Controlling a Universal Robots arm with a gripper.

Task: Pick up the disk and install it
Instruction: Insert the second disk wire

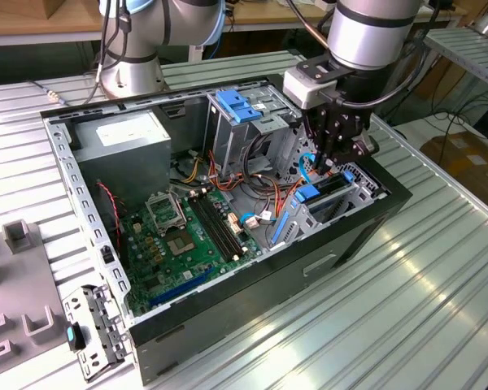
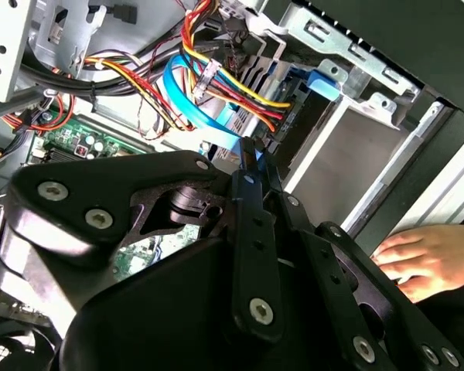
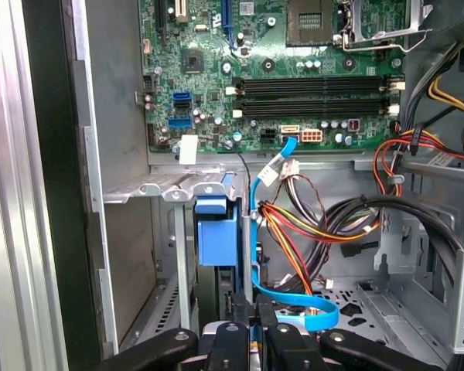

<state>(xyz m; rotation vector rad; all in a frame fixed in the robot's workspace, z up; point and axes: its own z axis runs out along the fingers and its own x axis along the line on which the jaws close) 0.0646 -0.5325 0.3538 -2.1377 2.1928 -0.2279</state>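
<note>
The disk (image 3: 216, 239) already stands on edge inside the drive cage, just below the middle of the first wrist view, so you can judge the pick-up as done and the install as well under way. What you see of it is mostly its blue plastic end; the metal body is hidden behind that.

Going from big to small: the computer case (image 1: 252, 284) lies open on the ribbed metal surface (image 1: 407, 309) and spans the middle of the exterior view. Its green motherboard (image 1: 187, 236) sits lower left of centre. The drive cage (image 1: 333, 199) is at the case's right end, right of centre in the frame, and the arm comes down on it from the upper right. A light-blue flat cable (image 3: 294, 305) loops just beside the disk, a little above the frame's middle.

The pincer (image 3: 254, 328) is at the bottom centre of the first wrist view, its fingers drawn close together right at the disk's near end. You cannot tell whether they clamp the disk or only press on it, nor whether it is fully seated.

A person's hand (image 2: 425, 259) rests at the right edge of the second wrist view, outside the case wall.
</note>
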